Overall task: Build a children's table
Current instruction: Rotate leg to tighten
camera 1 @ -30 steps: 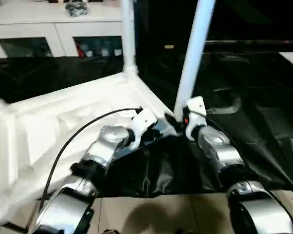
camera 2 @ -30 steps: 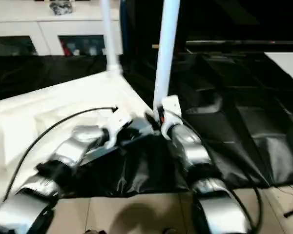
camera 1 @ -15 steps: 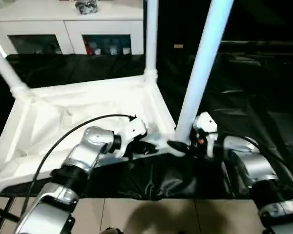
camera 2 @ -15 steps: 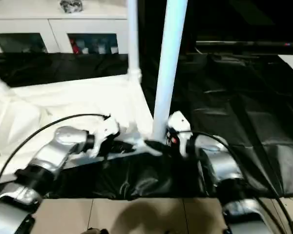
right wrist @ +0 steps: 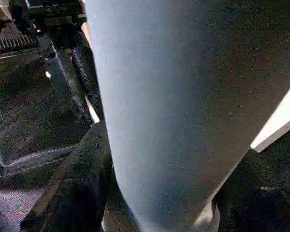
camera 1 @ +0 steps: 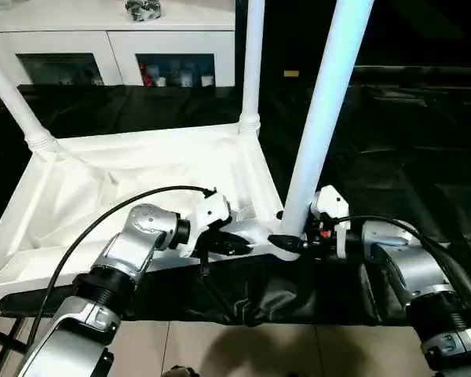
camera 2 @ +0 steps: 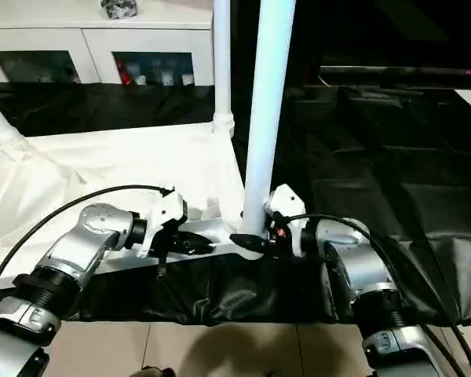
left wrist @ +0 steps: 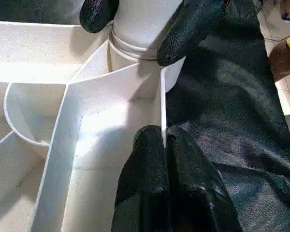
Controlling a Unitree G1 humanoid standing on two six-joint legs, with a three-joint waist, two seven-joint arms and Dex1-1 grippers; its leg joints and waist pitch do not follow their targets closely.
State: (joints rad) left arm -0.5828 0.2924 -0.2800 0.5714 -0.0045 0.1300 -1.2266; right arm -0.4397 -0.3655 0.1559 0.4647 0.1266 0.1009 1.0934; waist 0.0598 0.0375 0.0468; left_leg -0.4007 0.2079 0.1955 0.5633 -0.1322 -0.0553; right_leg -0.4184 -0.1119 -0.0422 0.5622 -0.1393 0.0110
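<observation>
Three legs stand in the upturned tabletop (camera 1: 141, 188) on the black table (camera 1: 408, 157), left tool (left wrist: 164, 145) pinching its near rim, right tool (camera 1: 286, 242) clamped round the nearest leg (camera 1: 322, 118) at its socket, fourth corner unseen.

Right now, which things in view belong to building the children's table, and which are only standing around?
Part of the job:
- tabletop, lying upside down
- near leg, right gripper closed around its base
- two more legs, upright in the far corners
- left gripper, pinching the tabletop's near rim

Just around:
- black-covered work table
- white cabinet behind
</observation>
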